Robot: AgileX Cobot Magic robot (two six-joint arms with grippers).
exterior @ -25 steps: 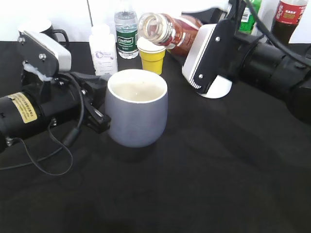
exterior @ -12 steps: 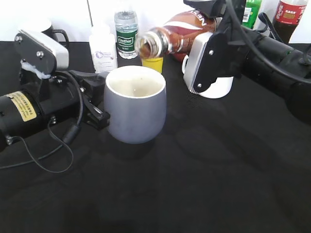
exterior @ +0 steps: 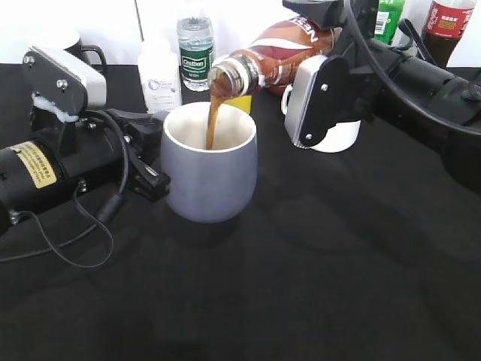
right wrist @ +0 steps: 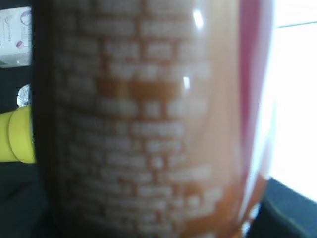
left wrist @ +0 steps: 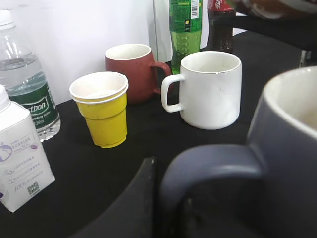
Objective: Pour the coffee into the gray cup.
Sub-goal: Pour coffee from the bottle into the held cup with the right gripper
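The gray cup is held up above the black table, white inside. My left gripper is shut around its loop handle; one dark finger shows left of the handle. My right gripper is shut on the coffee bottle, tilted mouth-down to the left above the cup. A brown coffee stream runs from the open mouth into the cup. The bottle's blurred label fills the right wrist view and hides the right fingers.
Behind the cup stand a yellow paper cup, a white mug, a red-brown mug, a water bottle, a white carton, a green bottle, a cola bottle and a black mug.
The bottle has tipped lower and moved over the cup. Coffee now streams into the cup; half a second ago none was flowing.
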